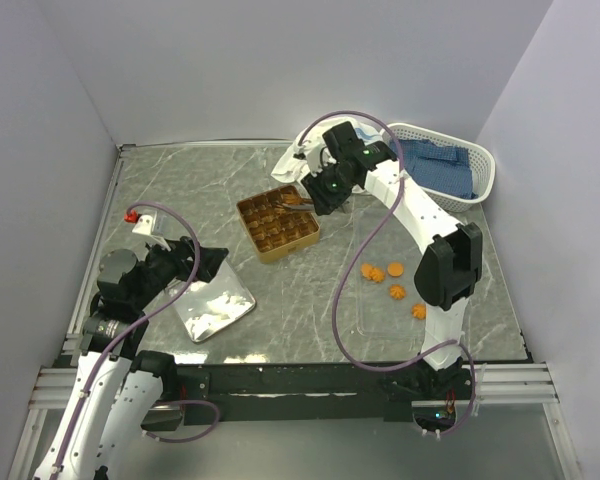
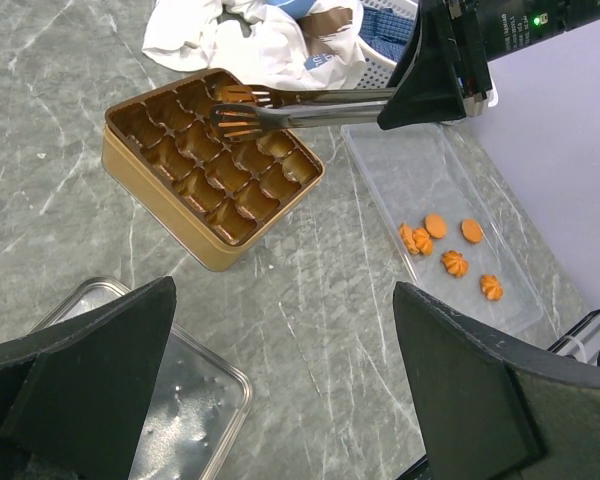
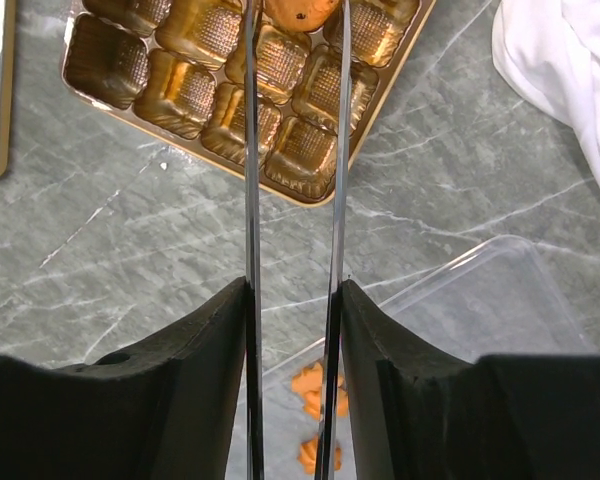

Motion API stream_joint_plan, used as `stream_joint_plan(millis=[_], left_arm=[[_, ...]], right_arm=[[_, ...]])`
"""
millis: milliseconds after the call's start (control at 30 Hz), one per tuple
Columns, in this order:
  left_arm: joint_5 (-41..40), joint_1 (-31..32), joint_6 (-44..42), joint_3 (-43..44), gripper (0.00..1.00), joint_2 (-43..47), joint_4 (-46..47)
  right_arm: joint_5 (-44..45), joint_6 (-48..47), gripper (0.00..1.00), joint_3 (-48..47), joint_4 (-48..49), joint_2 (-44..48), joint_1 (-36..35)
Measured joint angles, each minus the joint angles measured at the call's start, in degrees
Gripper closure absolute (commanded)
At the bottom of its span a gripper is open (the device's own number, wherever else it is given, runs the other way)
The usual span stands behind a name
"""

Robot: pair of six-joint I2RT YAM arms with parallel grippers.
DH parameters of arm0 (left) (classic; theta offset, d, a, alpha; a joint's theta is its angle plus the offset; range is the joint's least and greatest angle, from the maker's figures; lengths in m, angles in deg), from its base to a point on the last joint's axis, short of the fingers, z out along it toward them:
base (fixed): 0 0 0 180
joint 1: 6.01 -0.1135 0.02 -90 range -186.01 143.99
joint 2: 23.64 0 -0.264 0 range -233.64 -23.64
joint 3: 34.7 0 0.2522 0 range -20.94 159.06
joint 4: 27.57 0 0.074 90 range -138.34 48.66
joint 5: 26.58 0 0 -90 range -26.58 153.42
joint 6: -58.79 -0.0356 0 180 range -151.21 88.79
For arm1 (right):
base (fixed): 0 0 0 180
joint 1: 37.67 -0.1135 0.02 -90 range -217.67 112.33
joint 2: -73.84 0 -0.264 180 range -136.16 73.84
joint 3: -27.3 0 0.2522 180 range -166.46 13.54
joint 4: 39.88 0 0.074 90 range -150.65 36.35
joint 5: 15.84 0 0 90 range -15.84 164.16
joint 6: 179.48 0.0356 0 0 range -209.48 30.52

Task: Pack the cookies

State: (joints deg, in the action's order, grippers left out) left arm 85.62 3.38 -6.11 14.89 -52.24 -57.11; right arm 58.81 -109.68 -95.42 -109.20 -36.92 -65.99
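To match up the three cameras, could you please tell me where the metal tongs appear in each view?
Top external: tongs at centre, over the golden tin's far side.
Left wrist: top middle, over the tin.
Right wrist: two blades up the centre.
Shared landmark: the tin.

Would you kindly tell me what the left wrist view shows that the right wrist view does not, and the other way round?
Only the left wrist view shows the white basket, the right tool from outside, clamping the tongs, and the open left tool. Only the right wrist view shows a cookie pinched between the tongs' tips above the tin. Both show the tin, the tongs, the loose cookies in the clear tray, and the white cloth.
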Motion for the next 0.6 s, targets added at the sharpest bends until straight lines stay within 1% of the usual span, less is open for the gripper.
stream_joint_plan(millis=[233, 600], left_arm=[[0.02, -0.02, 0.00, -0.02, 0.04, 0.02, 0.00], [0.02, -0.15, 0.00, -0.02, 0.04, 0.02, 0.00]], right_arm=[[0.35, 0.09, 0.48, 0.00, -0.07, 0.00, -0.31], [0.33, 0.07, 0.48, -0.24, -0.24, 0.00, -0.59]])
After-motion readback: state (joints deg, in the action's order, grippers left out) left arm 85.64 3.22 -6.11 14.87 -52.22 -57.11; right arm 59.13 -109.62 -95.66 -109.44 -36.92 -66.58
